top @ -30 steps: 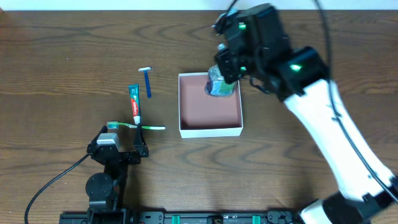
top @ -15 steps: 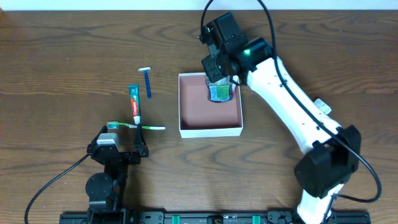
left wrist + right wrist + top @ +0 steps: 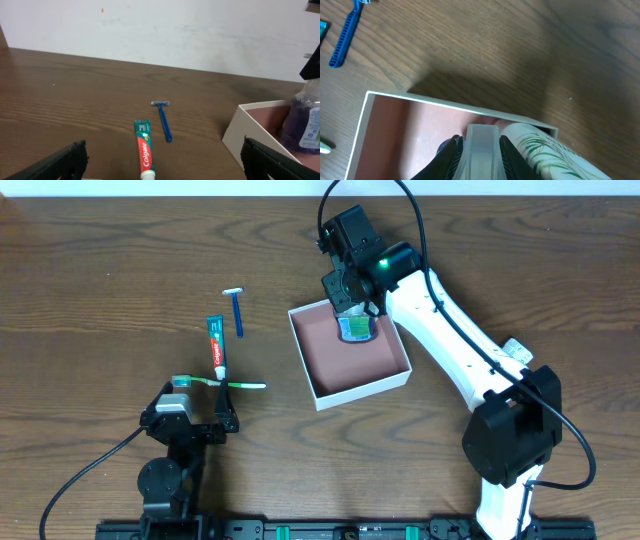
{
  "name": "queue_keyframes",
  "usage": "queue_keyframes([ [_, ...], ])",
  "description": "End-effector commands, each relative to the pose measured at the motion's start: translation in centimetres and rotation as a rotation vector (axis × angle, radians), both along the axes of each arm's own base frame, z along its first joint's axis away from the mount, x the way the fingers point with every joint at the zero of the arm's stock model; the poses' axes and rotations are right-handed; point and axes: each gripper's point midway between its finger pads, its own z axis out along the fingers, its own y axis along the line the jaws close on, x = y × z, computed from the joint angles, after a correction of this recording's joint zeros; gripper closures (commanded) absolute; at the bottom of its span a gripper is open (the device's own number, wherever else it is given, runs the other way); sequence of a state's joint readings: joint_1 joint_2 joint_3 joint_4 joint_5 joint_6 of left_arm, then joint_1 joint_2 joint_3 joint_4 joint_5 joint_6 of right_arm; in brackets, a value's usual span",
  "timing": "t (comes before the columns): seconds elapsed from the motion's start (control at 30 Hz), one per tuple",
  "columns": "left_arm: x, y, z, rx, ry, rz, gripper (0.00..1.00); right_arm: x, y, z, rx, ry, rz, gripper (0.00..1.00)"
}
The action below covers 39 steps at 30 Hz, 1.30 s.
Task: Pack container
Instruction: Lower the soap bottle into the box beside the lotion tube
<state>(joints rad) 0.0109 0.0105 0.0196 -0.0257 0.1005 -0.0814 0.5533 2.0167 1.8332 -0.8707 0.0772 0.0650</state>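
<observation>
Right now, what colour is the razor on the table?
The razor is blue, clearest in the left wrist view.

1. The right arm [image 3: 455, 345] has smooth white links, bulky black joints and a green light [image 3: 381, 264].
2. A thin black cable [image 3: 418, 225] loops over it.
3. The left arm [image 3: 172, 430] is mostly black, with a black cord [image 3: 88, 468].
4. The left gripper [image 3: 162, 157] has matte black fingers [image 3: 67, 160].

The right arm [image 3: 455, 345] stretches from the near right corner up and leftward, the right hand [image 3: 350, 308] pointing down with its fingers [image 3: 451, 156] closed on a bottle [image 3: 354, 330], while the left hand [image 3: 190, 418] sits low at the near left, fingers spread wide.
</observation>
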Motion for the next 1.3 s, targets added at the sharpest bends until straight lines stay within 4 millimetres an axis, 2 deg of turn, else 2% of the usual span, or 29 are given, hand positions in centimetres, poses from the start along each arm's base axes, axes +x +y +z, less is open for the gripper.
queue_keyframes([
  [0.0, -0.1, -0.3, -1.5, -0.007, 0.047, -0.014, 0.02, 0.6, 0.1, 1.2, -0.013, -0.047, 0.006, 0.74],
  [0.2, -0.1, -0.3, -1.5, -0.007, 0.048, -0.014, 0.02, 0.5, 0.2, 1.2, -0.014, -0.049, 0.011, 0.56],
  [0.37, -0.1, -0.3, -1.5, -0.007, 0.047, -0.014, 0.02, 0.4, 0.8, 1.3, -0.01, -0.056, 0.027, 0.47],
  [0.53, -0.1, -0.3, -1.5, -0.007, 0.048, -0.014, 0.02, -0.4, 1.9, 1.7, 0.006, -0.056, 0.058, 0.44],
  [0.63, -0.1, -0.3, -1.5, -0.007, 0.047, -0.014, 0.02, -1.6, 3.1, 2.1, 0.03, -0.036, 0.119, 0.4],
  [0.9, -0.1, -0.3, -1.5, -0.007, 0.047, -0.014, 0.02, -4.1, 5.5, 2.1, 0.02, -0.02, 0.215, 0.39],
  [1.13, -0.1, -0.3, -1.5, -0.007, 0.047, -0.014, 0.02, -3.2, 5.1, 4.2, 0.024, -0.095, 0.198, 0.32],
  [1.27, -0.1, -0.3, -1.5, -0.007, 0.047, -0.015, 0.02, -2.5, 4.5, 4.6, 0.02, -0.117, 0.19, 0.3],
])
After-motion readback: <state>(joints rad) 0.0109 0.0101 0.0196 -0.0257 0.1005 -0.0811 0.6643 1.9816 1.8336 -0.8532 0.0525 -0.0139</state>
